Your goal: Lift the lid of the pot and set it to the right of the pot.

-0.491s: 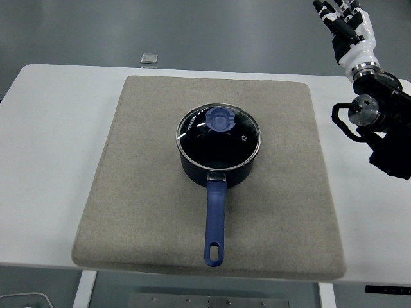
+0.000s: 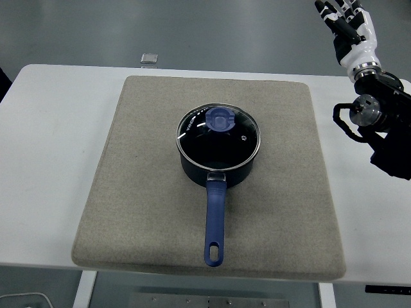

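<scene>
A dark blue saucepan (image 2: 217,160) sits near the middle of a square beige felt mat (image 2: 148,192), its long blue handle (image 2: 215,224) pointing toward the table's near edge. The round glass lid with a blue knob (image 2: 219,131) rests closed on the pot, with nothing lying on or against it. The mat to the right of the pot is bare fabric. The robot's right hand (image 2: 347,22), black and white, is raised high at the upper right corner, well apart from the pot, fingers (image 2: 329,9) spread and holding nothing; its black forearm hangs over the table's right side. The mat covers much of a white table (image 2: 51,141) with rounded corners. Beyond the far edge, a small grey square object (image 2: 149,58) lies on the dull grey floor.
</scene>
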